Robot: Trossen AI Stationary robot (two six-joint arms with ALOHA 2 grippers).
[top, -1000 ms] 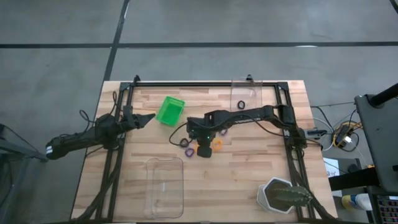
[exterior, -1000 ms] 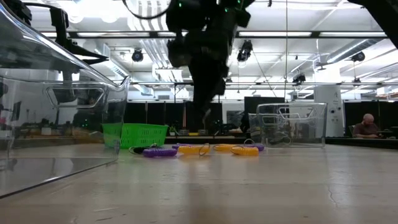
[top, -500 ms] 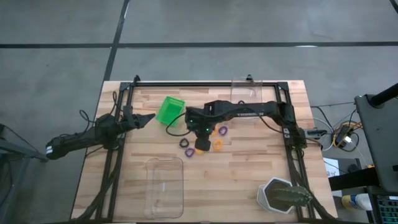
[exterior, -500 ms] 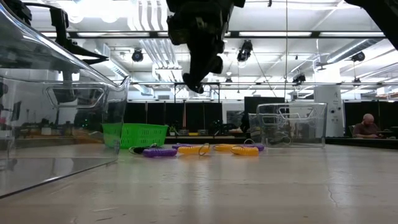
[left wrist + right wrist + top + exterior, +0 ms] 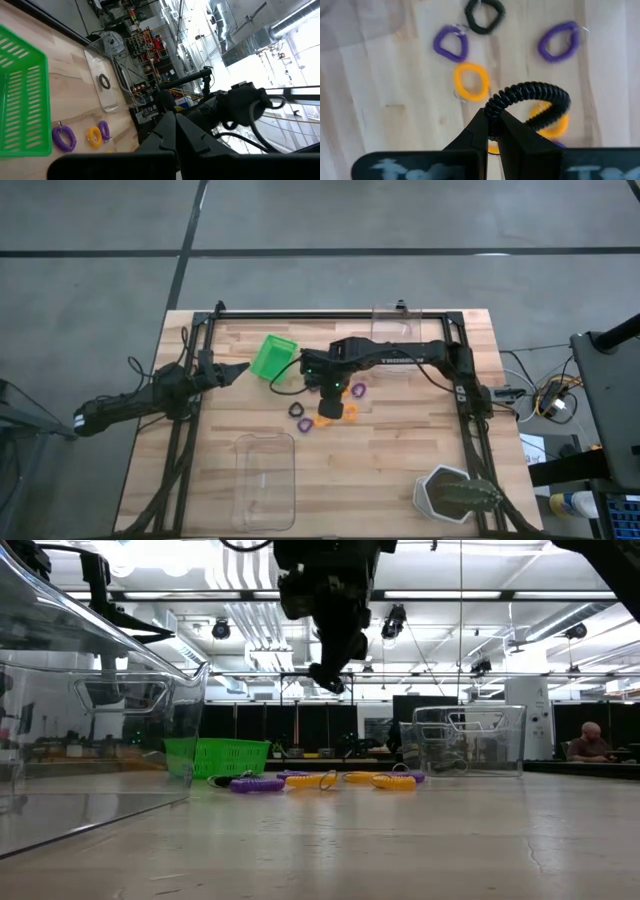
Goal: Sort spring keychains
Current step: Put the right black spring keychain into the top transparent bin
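Observation:
My right gripper (image 5: 492,131) hangs above the middle of the table (image 5: 328,402), shut on a black spring keychain (image 5: 532,95). Under it, more keychains lie flat on the wood: a black one (image 5: 484,15), three purple ones (image 5: 451,42) (image 5: 559,40) and three orange ones (image 5: 471,81) (image 5: 547,122). The low view shows this gripper (image 5: 330,675) well above the keychains (image 5: 310,780). My left gripper (image 5: 240,368) waits, shut, beside the green bin (image 5: 272,356). My right gripper pinches the black keychain's coil at one end of its loop (image 5: 495,106) between the two fingertips, coming from above and pointing down. The ring is lifted clear of the table, and the rest of its loop sticks out sideways from the fingers.
A clear tray (image 5: 397,330) stands at the table's far edge, and the left wrist view shows a black ring (image 5: 104,81) in it. Another clear tray (image 5: 265,478) sits near the front edge. A potted plant (image 5: 455,495) occupies the near right corner.
My right gripper has risen from just above the table to well above it, carrying the black keychain clear of the wood, and has drifted slightly toward the far edge. The keychains on the table have stayed where they were.

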